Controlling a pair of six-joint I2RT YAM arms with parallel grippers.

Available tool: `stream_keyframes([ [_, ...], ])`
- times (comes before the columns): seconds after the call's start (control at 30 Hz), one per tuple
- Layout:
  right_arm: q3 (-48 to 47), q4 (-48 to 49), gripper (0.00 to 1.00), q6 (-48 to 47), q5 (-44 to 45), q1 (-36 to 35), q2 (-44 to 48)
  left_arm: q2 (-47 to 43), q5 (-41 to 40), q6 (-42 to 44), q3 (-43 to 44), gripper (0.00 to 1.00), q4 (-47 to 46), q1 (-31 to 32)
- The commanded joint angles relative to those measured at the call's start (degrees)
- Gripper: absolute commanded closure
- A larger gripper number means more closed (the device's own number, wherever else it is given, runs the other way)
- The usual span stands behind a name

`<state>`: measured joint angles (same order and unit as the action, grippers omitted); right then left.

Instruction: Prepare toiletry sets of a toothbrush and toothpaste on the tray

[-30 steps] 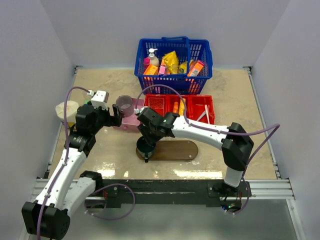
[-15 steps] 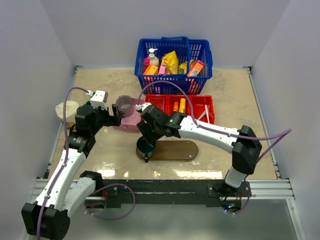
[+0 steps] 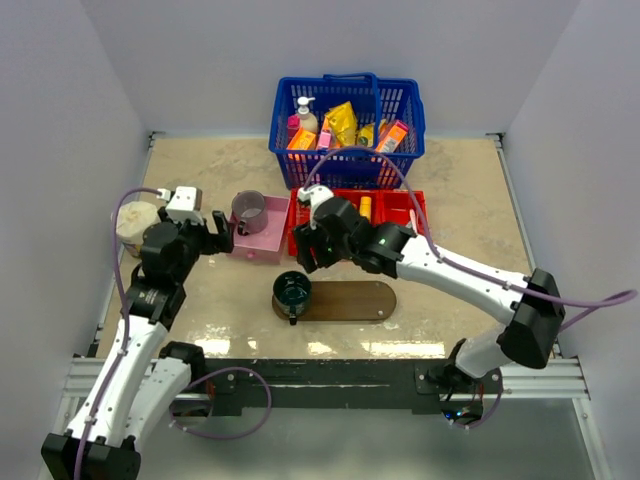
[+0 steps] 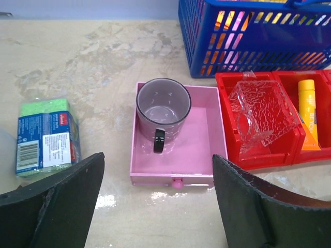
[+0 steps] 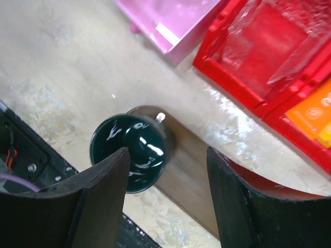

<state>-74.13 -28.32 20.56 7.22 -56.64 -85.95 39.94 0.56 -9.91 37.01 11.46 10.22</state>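
The dark wooden tray [image 3: 355, 300] lies at the front centre with a dark green mug [image 3: 292, 290] standing on its left end. My right gripper [image 3: 310, 250] hangs open above and behind that mug, over the red bin's left end. In the right wrist view the mug [image 5: 129, 152] and the bare tray [image 5: 196, 175] show below the right gripper [image 5: 168, 155]. An orange-yellow toothpaste [image 3: 365, 207] [image 4: 308, 111] lies in the bin's middle compartment. A white toothbrush [image 3: 413, 222] lies in the right one. My left gripper [image 3: 220, 234] [image 4: 158, 160] is open and empty, facing the pink box.
A pink box [image 4: 199, 150] holds a purple mug [image 4: 163, 106]. The red bin [image 3: 425, 215] has a clear plastic piece [image 4: 261, 116] in its left compartment. A blue basket [image 3: 347, 115] of goods stands behind. A green sponge pack [image 4: 46, 135] lies left.
My right gripper has risen off the green mug on the tray, opened wider and drawn back toward the red bin. My left arm has shifted a little left and toward the front.
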Motion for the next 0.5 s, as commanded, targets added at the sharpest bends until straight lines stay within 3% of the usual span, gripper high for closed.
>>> stream_keyframes([
  [0.0, 2.7, 6.9, 0.38, -1.3, -3.1, 7.3, 4.6, -2.5, -3.8, -0.7, -0.9, 0.11, -3.6, -0.2],
  [0.23, 1.7, 8.2, 0.41, -5.0, -0.5, 13.7, 4.2, -1.1, -2.8, 0.0, -1.2, 0.11, -8.1, -0.2],
  [0.47, -8.8, 4.4, 0.50, -5.5, 0.6, 14.5, -5.3, 10.8, 1.1, -2.3, 10.3, 0.12, -14.8, -0.1],
])
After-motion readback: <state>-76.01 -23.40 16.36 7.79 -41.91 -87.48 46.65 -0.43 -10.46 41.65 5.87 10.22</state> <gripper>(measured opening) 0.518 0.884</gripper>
